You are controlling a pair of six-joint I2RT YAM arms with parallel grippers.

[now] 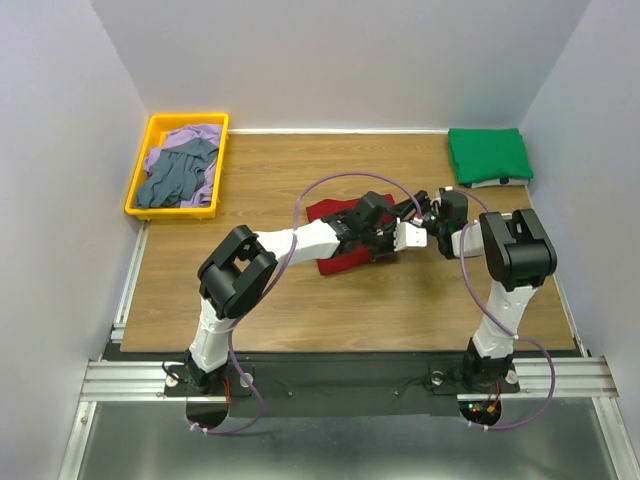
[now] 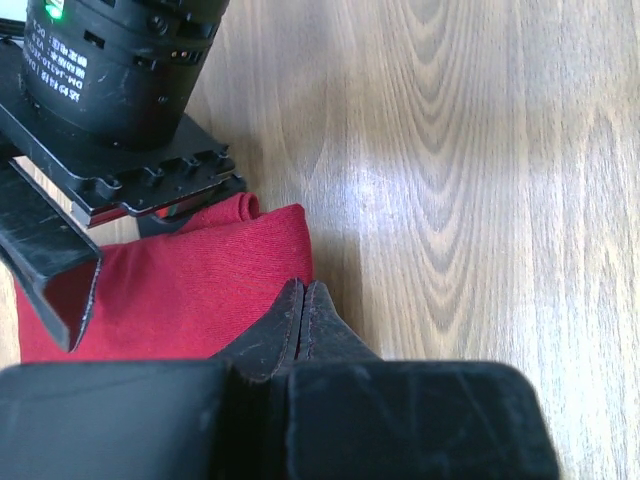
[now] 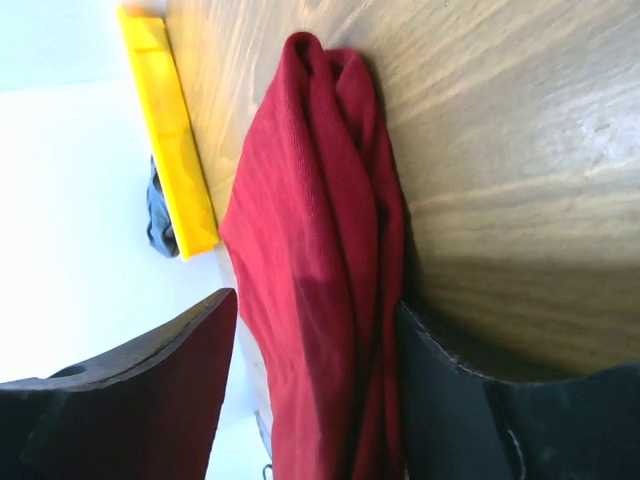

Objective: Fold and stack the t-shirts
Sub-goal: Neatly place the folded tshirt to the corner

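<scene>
A folded dark red t-shirt (image 1: 333, 262) lies mid-table, partly hidden under both wrists. In the left wrist view my left gripper (image 2: 303, 291) is shut, its tips at the shirt's (image 2: 190, 290) right edge, with no cloth visible between them. My right gripper (image 3: 315, 305) is open around the folded edge of the red shirt (image 3: 320, 230), one finger against the table side and the other apart from the cloth. In the top view the left gripper (image 1: 387, 240) and right gripper (image 1: 417, 213) meet at the shirt's right end. A folded bright green t-shirt (image 1: 488, 155) lies at the back right.
A yellow tray (image 1: 140, 195) at the back left holds the crumpled lavender-purple t-shirt (image 1: 190, 135) and grey-blue t-shirt (image 1: 175, 178). White walls close in the table on three sides. The right gripper's black body (image 2: 120, 90) hangs close beside the left fingers.
</scene>
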